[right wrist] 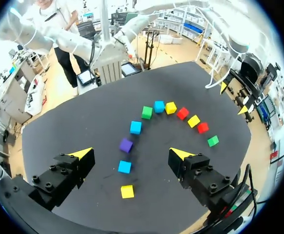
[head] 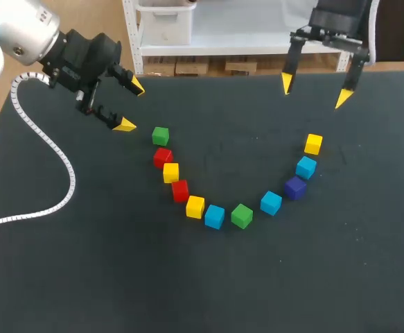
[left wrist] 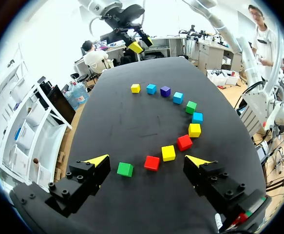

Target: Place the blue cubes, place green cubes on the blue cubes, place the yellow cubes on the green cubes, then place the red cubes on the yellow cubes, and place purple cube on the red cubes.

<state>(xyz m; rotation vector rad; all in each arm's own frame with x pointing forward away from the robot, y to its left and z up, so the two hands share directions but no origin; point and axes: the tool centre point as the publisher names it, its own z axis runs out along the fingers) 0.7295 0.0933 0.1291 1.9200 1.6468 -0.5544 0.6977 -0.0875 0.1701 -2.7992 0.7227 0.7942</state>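
Covering most of the head view, the black table [head: 257,291] carries every cube in one loose U-shaped curve, with none stacked on another. The left arm [head: 21,35] comes in at the far left corner, and a white coiled cable [head: 56,159] trails from it over the table. The right arm [head: 337,17] enters at the far edge and is cut off almost at once. The left gripper [head: 132,105] hangs near the curve's left end, jaws spread wide and empty. The right gripper [head: 314,91] hangs near the right end, also spread and empty.

From the left, the curve runs:
- green cube [head: 160,135]
- red cube [head: 163,157]
- yellow cube [head: 171,172]
- second red cube [head: 180,190]
- second yellow cube [head: 195,207]
- blue cube [head: 215,216]
- second green cube [head: 242,216]
- second blue cube [head: 271,202]
- purple cube [head: 295,187]
- third blue cube [head: 306,167]
- third yellow cube [head: 313,143]

I judge the task to be at its first step, laying out the blue base. The next move calls for a gripper to descend over a blue cube. The third blue cube is the blue one nearest the right gripper, but neighbours crowd it, so the fingers should take its free sides.

Whether neighbouring cubes touch at their corners or only sit just beside each other is hard to tell. Nothing marks where the base belongs.
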